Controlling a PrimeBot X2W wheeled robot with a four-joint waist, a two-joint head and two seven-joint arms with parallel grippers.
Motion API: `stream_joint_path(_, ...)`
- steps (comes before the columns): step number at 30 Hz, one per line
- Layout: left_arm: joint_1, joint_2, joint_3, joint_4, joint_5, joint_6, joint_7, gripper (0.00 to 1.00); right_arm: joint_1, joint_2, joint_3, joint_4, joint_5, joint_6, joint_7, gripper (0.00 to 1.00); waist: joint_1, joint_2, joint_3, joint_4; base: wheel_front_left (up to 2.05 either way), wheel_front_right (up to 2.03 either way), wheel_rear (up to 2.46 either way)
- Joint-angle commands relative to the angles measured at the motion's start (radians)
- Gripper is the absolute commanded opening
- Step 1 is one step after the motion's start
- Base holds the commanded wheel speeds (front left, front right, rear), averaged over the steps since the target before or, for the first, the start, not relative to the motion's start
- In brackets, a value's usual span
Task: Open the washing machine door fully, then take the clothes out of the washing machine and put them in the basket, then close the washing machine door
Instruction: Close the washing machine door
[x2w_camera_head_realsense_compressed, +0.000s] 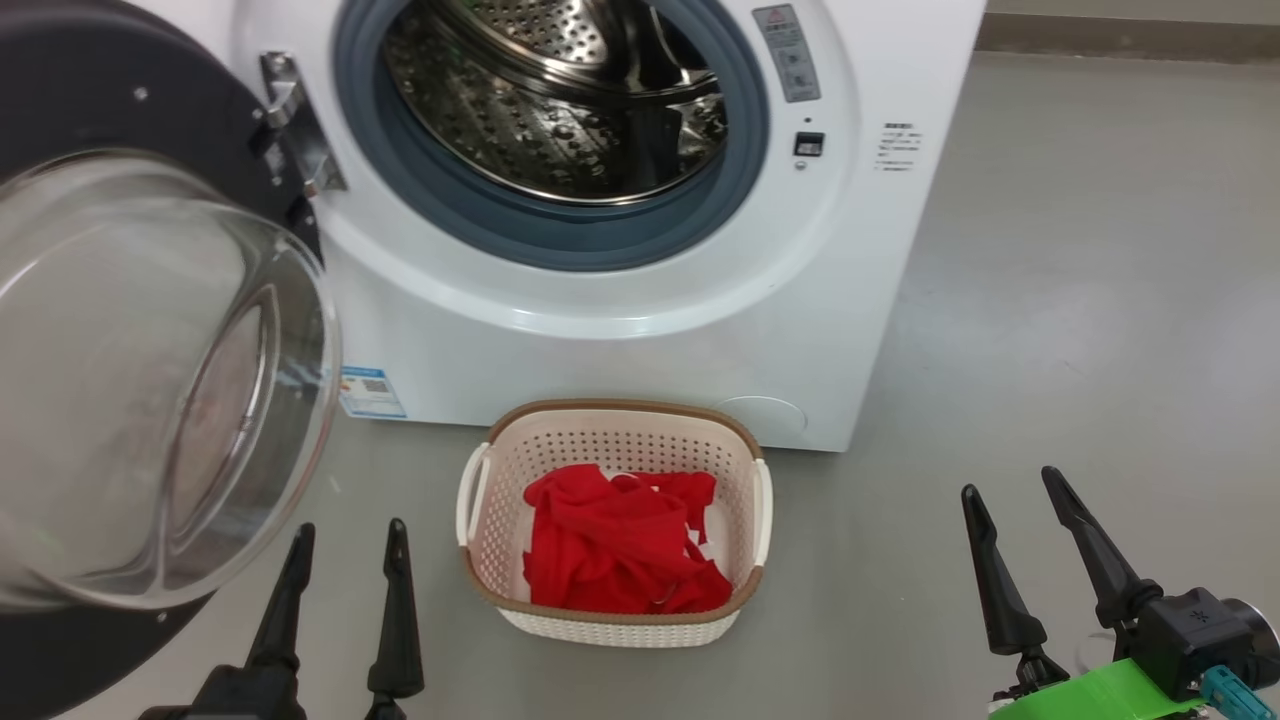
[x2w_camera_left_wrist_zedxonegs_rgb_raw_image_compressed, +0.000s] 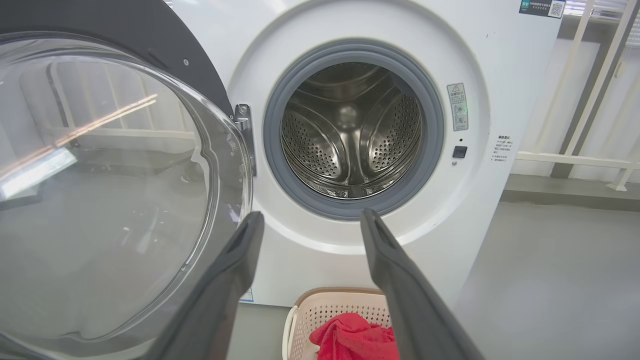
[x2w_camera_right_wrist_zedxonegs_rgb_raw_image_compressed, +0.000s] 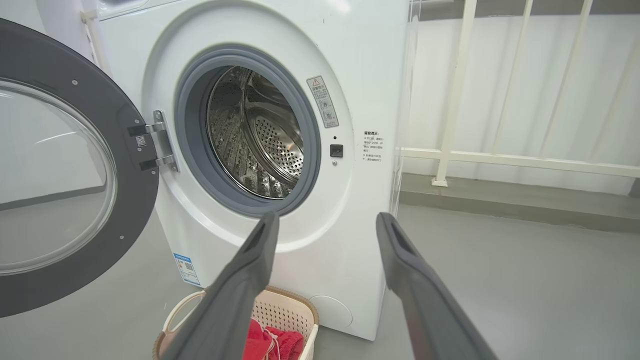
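The white washing machine (x2w_camera_head_realsense_compressed: 640, 350) stands with its steel drum (x2w_camera_head_realsense_compressed: 560, 100) bare inside the grey seal. Its round door (x2w_camera_head_realsense_compressed: 150, 380) hangs wide open on the left hinge, its glass bowl bulging toward me. On the floor before the machine sits the cream basket (x2w_camera_head_realsense_compressed: 615, 420), holding the red clothes (x2w_camera_head_realsense_compressed: 620, 545). My left gripper (x2w_camera_head_realsense_compressed: 345, 535) is open, low beside the door's lower edge, left of the basket. My right gripper (x2w_camera_head_realsense_compressed: 1015, 480) is open too, right of the basket, holding nothing. The wrist views show the door (x2w_camera_left_wrist_zedxonegs_rgb_raw_image_compressed: 100, 190) (x2w_camera_right_wrist_zedxonegs_rgb_raw_image_compressed: 60, 175), drum (x2w_camera_left_wrist_zedxonegs_rgb_raw_image_compressed: 350, 130) (x2w_camera_right_wrist_zedxonegs_rgb_raw_image_compressed: 255, 140) and clothes (x2w_camera_left_wrist_zedxonegs_rgb_raw_image_compressed: 352, 337) (x2w_camera_right_wrist_zedxonegs_rgb_raw_image_compressed: 270, 345).
Grey floor (x2w_camera_head_realsense_compressed: 1080, 350) stretches free to the right of the machine. A pale railing (x2w_camera_right_wrist_zedxonegs_rgb_raw_image_compressed: 500, 155) runs along the wall behind it on the right. The open door takes up the room at the left.
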Motion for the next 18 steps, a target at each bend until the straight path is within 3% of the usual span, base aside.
stream_joint_path(1,-0.018,0.019,0.032,-0.032,0.010,0.010,0.000,1.00,-0.024,-0.013,0.028,-0.030,-0.013,0.006,-0.006,1.00,0.0000,0.0000,0.002,0.044,0.00,0.00,0.00)
stream_joint_path(18,-0.016,0.032,0.029,-0.065,0.024,0.039,0.010,1.00,-0.033,-0.013,0.046,-0.032,-0.012,0.006,-0.006,1.00,0.0000,0.0000,0.002,0.207,0.00,0.00,0.00)
